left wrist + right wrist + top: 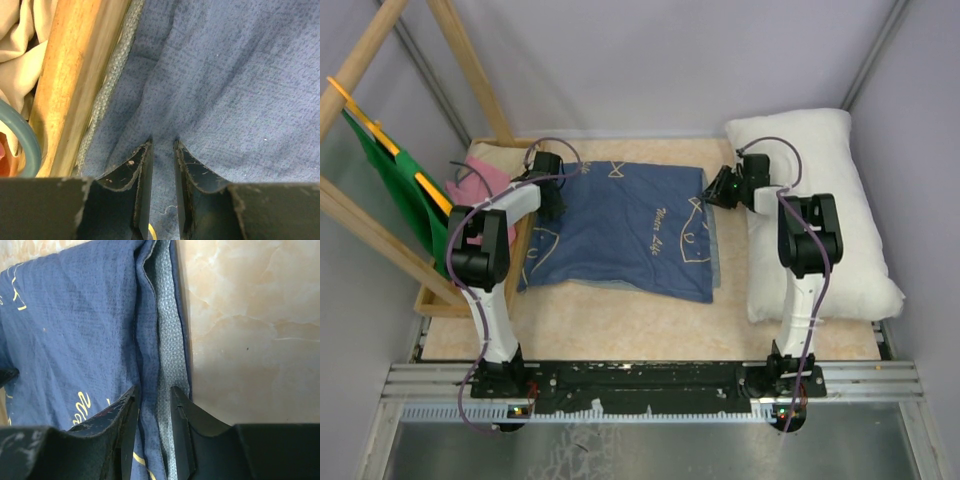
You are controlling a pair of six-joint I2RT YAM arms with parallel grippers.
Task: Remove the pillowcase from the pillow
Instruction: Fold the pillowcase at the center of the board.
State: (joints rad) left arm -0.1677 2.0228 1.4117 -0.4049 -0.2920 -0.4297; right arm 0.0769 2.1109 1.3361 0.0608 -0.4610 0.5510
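Beige marbled surface (620,325) lies bare in front of the navy pillowcase (620,225), which is spread flat at the middle. The left jaws sit at its left edge and the right jaws straddle its right hem, each pair a narrow slit apart with cloth in the gap; I cannot tell whether either pinches it. The white pillow (865,260) lies uncovered just beside it on the right, reaching toward the back wall.

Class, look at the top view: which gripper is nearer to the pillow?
Right. The right gripper sits at the right edge of the pillowcase, just beside the pillow. The left gripper is at the far left edge, with the pillowcase between it and the pillow.
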